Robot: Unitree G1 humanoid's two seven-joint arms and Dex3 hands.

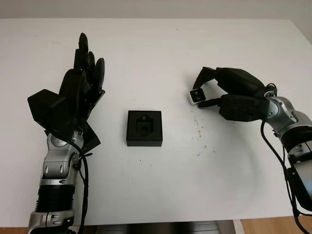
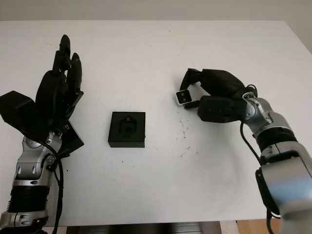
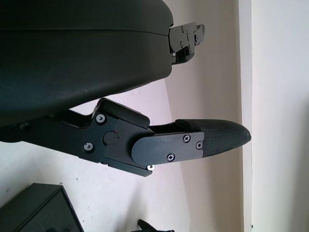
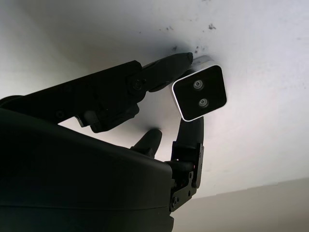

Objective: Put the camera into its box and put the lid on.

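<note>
**Camera pinched at the right, box waiting mid-table**

The right robot hand (image 1: 229, 97) is closed on the camera (image 1: 196, 95), a small silver-edged block with a black face carrying two lenses. In the right wrist view one finger (image 4: 164, 70) presses one side of the camera (image 4: 200, 93) and another finger (image 4: 190, 137) comes up against the opposite side, so the hold is a side pinch with the lens face left uncovered. Whether the camera is lifted off the table (image 1: 195, 185) or touches it cannot be told from these pictures.

The camera looks rigid and light, with smooth casing that could slip or twist in a two-sided pinch (the glossy front is the part least suited to contact). Holding it by the metal-looking edges, as now, seems the sensible place; a firm, level grip should matter more than force.

To the left of that hand, near the middle of the table, sits the box (image 1: 144, 127), black, square and open, with a shaped recess in its insert. The camera is well apart from it. What is likely the lid shows partly under the left hand's wrist.

The left robot hand (image 1: 80, 85) is open and holds nothing, raised over the left side of the table beside the box.
</note>
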